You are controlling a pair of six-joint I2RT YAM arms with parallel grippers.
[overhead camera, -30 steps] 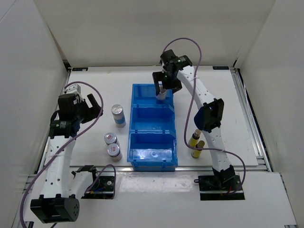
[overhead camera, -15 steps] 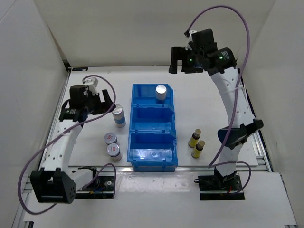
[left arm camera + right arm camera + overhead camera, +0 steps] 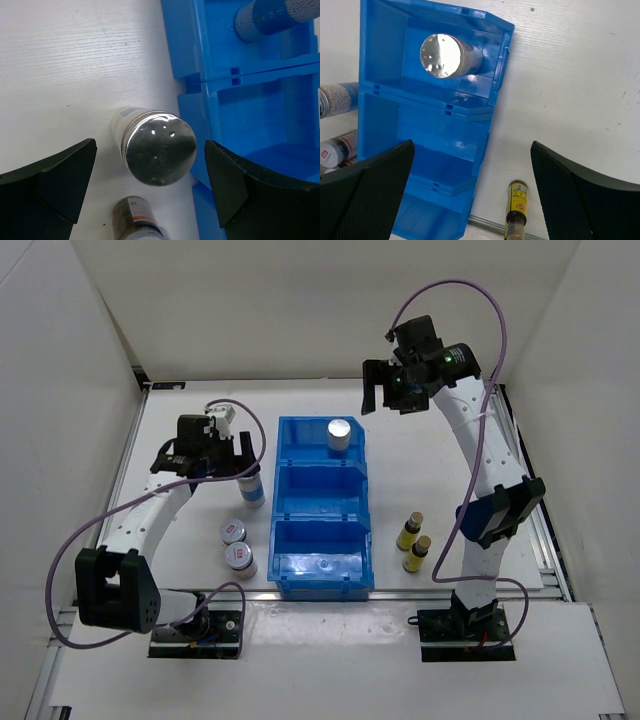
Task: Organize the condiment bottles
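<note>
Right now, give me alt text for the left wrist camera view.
The open left pincer frames a silver-capped white-and-blue bottle standing on the table, untouched. Beside it sits a blue bin holding a second bottle; a squat red-marked bottle shows at the bottom edge.

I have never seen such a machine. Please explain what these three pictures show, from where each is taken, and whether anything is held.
These are two robot arms bolted at the near edge of a white table. One picture is from a fixed camera above and behind them. The other two are from cameras on the wrists, where the black shapes at the bottom are parts of the arm itself. A blue bin with three compartments stands on the table. One tall silver-capped bottle stands in its far compartment. Left of the bin are another tall bottle and two squat bottles; right of it, two slim yellow bottles. The left fingers are open on either side of the tall bottle outside the bin, not gripping it. The right fingers are open above the table, holding nothing.
</note>
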